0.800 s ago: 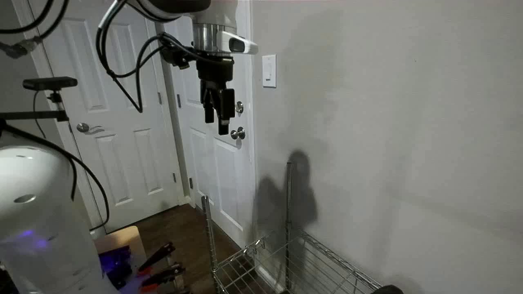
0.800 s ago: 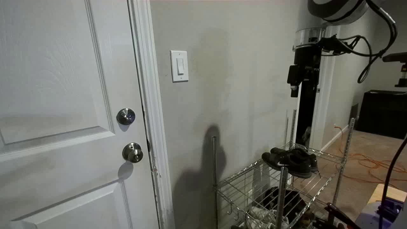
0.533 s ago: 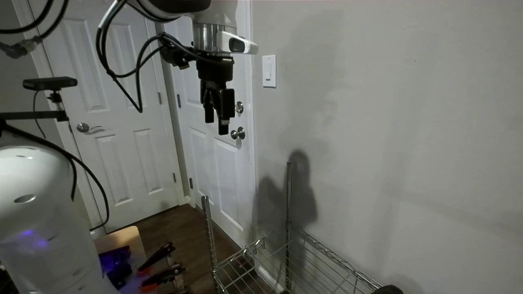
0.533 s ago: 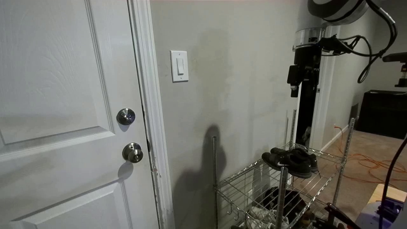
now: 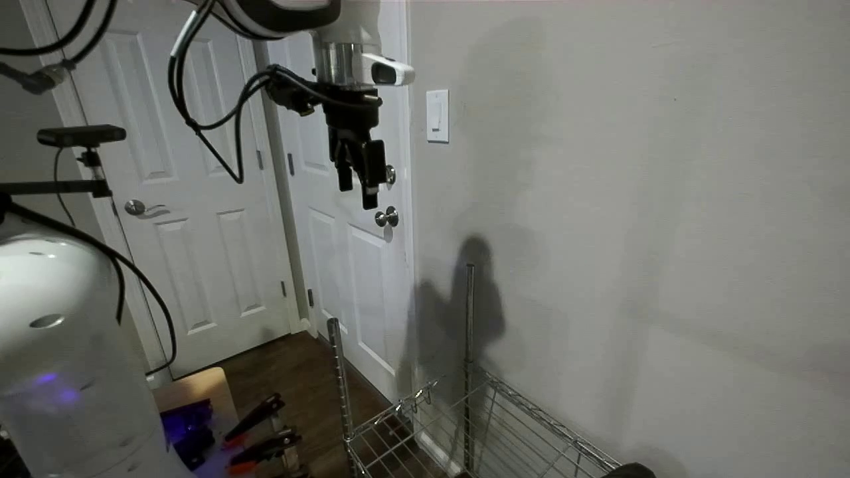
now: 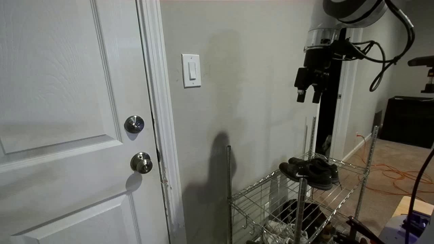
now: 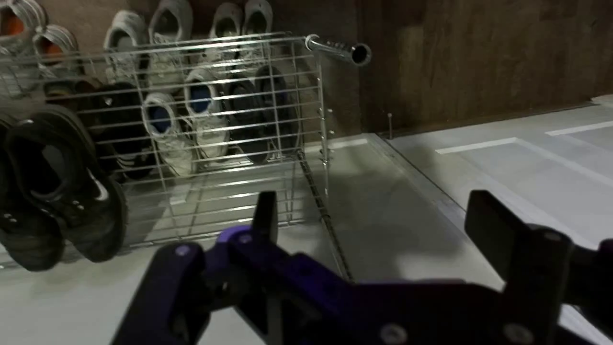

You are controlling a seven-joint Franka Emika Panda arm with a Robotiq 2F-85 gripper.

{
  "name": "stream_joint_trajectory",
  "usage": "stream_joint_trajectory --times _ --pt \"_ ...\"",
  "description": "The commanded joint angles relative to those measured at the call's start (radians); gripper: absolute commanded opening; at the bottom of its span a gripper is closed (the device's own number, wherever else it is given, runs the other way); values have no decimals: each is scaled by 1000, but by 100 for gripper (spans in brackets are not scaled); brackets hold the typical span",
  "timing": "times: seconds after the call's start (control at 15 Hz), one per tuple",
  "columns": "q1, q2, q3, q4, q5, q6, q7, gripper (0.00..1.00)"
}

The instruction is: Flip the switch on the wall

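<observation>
Exterior view: Robotiq gripper [image 6: 308, 97], upper right, spread wide, empty; rocker switch [image 6: 192, 70], upper left of centre, untouched; flip apparently ahead.

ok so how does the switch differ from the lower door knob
The switch is white and rectangular; the lower door knob is shiny metal and round. The switch is on the grey wall; the lower door knob is on the white door. The switch sits higher than the lower door knob. Shared: the gripper touches neither.

The claw [image 6: 309, 97] has turned slightly and edged nearer the switch [image 6: 192, 70], a shadow [image 6: 218, 159] shifting along the wall [image 6: 268, 67].
</observation>
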Motion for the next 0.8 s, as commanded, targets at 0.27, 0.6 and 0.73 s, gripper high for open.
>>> stream_joint_trajectory --times 0.27,0.6,0.73 --pt "113 235 137 115 127 324 4 100" --pt "123 354 189 214 55 488 -1 100" --pt "115 374 206 240 -5 529 9 100"
